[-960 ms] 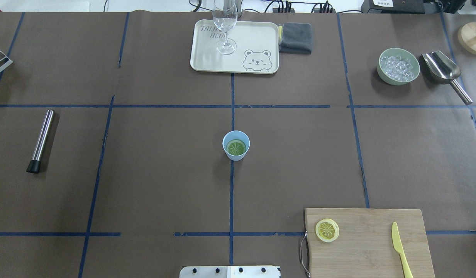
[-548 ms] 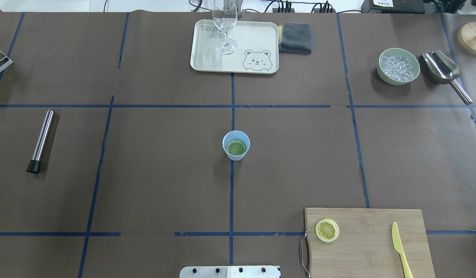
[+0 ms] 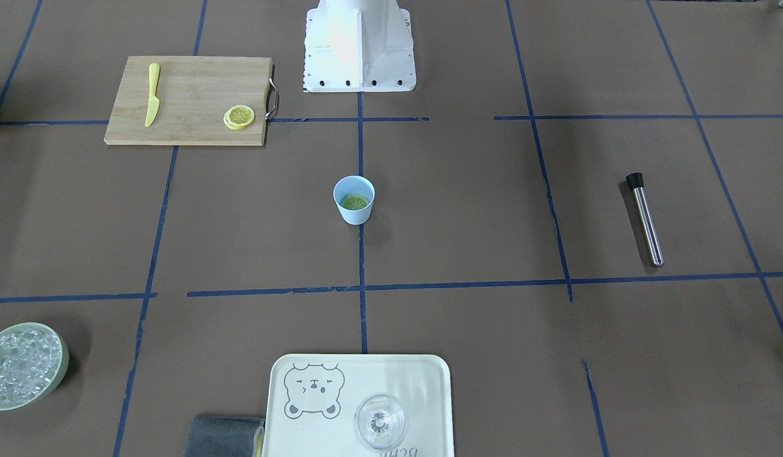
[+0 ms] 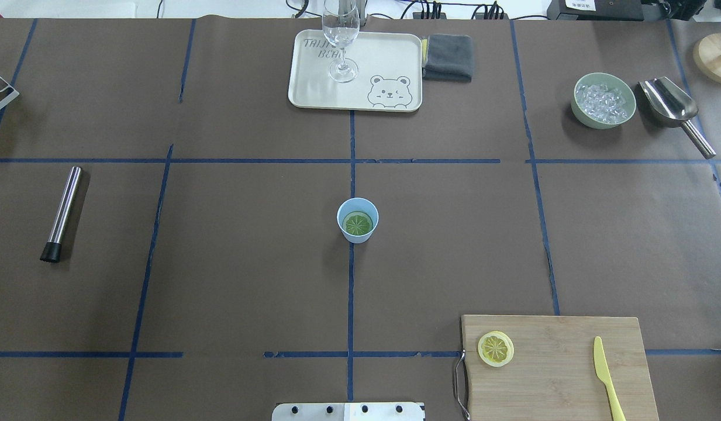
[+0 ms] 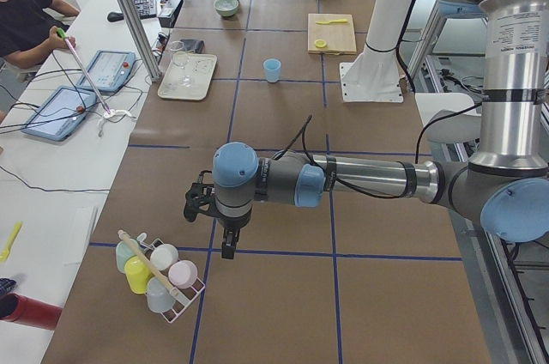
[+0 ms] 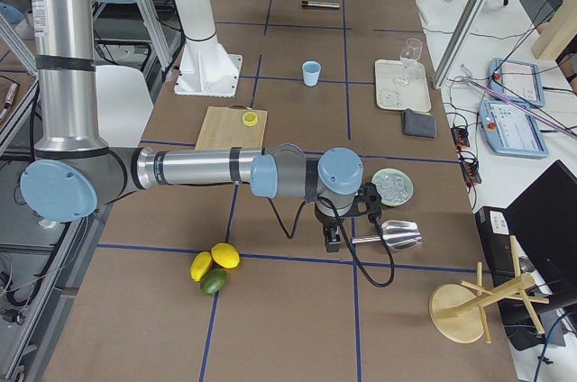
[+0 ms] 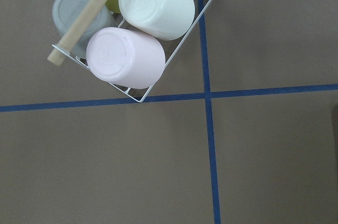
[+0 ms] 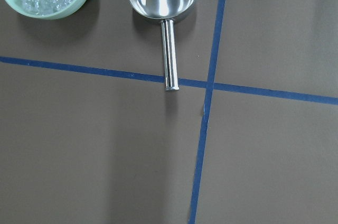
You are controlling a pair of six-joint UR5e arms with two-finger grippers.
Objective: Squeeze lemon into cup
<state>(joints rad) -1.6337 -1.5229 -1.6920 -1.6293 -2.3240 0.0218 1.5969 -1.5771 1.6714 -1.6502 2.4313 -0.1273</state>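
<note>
The light-blue cup (image 4: 357,219) stands upright at the table's middle, also in the front-facing view (image 3: 354,200). A greenish citrus slice (image 4: 358,223) lies flat inside it. A yellow lemon slice (image 4: 495,348) lies flat on the bamboo cutting board (image 4: 559,380), near its handle end. Neither gripper shows in the overhead or front-facing views. My left gripper (image 5: 226,246) hangs over the table's far left end beside a cup rack. My right gripper (image 6: 332,238) hangs over the far right end near the scoop. I cannot tell whether either is open or shut.
A yellow knife (image 4: 606,374) lies on the board. A tray (image 4: 389,58) with a stemmed glass (image 4: 341,41), a grey cloth (image 4: 448,57), an ice bowl (image 4: 604,100) and a metal scoop (image 4: 670,105) line the far edge. A metal muddler (image 4: 62,213) lies left. A cup rack (image 5: 159,274) stands under my left wrist.
</note>
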